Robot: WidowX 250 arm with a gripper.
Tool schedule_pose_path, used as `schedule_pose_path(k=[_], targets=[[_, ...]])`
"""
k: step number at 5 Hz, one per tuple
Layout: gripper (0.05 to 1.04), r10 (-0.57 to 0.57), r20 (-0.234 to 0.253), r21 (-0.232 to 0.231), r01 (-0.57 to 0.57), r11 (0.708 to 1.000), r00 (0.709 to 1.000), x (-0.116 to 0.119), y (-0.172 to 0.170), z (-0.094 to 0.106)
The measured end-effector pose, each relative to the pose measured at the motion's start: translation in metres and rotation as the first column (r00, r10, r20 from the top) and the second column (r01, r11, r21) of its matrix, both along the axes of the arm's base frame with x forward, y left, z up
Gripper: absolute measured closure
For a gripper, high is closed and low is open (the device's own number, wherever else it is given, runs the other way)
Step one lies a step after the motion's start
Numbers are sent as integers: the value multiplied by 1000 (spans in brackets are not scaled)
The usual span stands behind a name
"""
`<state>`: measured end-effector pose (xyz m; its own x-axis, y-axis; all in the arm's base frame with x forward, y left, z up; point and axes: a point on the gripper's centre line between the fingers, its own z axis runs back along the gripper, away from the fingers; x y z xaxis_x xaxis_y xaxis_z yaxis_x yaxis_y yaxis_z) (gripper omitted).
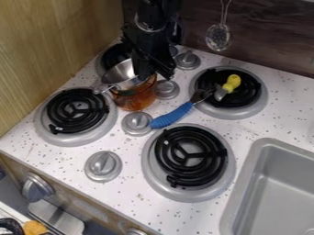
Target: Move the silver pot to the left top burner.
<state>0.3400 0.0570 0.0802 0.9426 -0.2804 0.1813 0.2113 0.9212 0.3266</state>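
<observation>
Where the arm [151,20] came in from the top edge, its hand [153,76] hung low beside the pot [122,70]. Whether the hand was wide, narrow or gripping the pot, I could not tell. The pot lay just left of the hand in the view, its handle [105,88] pointing down and away to the left. Its body overlapped the top of a clear orange vessel [136,98], which stood on the worktop [131,202] below the hand; whether the two touched was unclear.

Left of the hand and behind the pot was the left top burner [110,56], partly hidden. Farther left and below the hand was the left bottom burner [75,111]. Well below the hand, slightly right, sat the right bottom burner [191,156]. To the right of the hand was the right top burner [245,94], with a yellow-handled tool [232,82] on it; the metal end of a blue-handled tool [173,115] reached its near edge, while the blue handle ran down toward a knob [136,123] below the hand. A slotted spoon [218,37] hung up and right of the hand, and the sink [245,183] was far down to its right.
</observation>
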Motion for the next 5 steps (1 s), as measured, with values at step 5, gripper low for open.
schedule_pose_path(k=[5], targets=[[1029,-186,110,125,172,977,976,34,15,24]])
